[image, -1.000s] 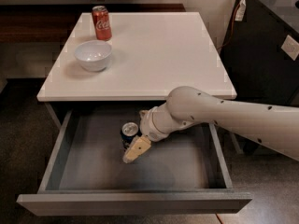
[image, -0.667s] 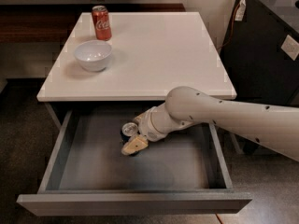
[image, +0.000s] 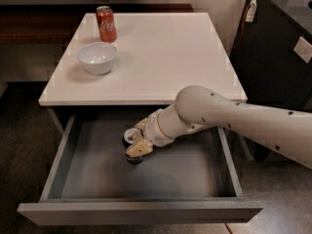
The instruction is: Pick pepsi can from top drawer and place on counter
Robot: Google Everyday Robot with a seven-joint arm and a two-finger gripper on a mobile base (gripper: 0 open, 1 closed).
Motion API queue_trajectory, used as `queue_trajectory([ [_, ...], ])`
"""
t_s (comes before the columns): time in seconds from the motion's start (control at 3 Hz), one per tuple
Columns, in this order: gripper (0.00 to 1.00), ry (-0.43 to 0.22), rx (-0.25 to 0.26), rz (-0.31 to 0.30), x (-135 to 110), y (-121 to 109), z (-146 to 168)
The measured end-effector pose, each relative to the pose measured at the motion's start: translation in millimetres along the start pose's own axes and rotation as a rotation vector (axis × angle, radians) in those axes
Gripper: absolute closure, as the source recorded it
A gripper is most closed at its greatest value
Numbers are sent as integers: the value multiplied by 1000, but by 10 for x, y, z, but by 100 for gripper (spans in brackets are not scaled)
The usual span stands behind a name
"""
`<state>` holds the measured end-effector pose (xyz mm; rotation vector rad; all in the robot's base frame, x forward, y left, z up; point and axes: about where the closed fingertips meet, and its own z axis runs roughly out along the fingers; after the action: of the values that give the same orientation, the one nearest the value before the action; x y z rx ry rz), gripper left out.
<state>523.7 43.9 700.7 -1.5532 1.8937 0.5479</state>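
Note:
The pepsi can (image: 129,136) stands upright in the open top drawer (image: 141,212), near the middle towards the back, with its silver top showing and its dark body mostly hidden. My gripper (image: 137,142) is down inside the drawer right at the can, reaching in from the right on a white arm. The gripper covers the can's near side. The white counter (image: 161,52) lies above and behind the drawer.
A red Coca-Cola can (image: 106,24) stands at the counter's far left corner. A white bowl (image: 97,57) sits in front of it. A dark cabinet (image: 282,57) with cables stands to the right of the counter. The drawer's side walls flank my arm.
My gripper has moved left and slightly back across the drawer and now sits against the pepsi can. The can has shifted slightly left.

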Motion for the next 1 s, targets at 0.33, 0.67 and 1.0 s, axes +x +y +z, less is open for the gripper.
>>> queue_trajectory([
  [0.33,100,-31,-33,-45,-185,168,-184],
  [0.67,100,-67,-78,-100,-414,303,-465],
  [1.0,100,-91,-137,-158,-617,367,-789],
])
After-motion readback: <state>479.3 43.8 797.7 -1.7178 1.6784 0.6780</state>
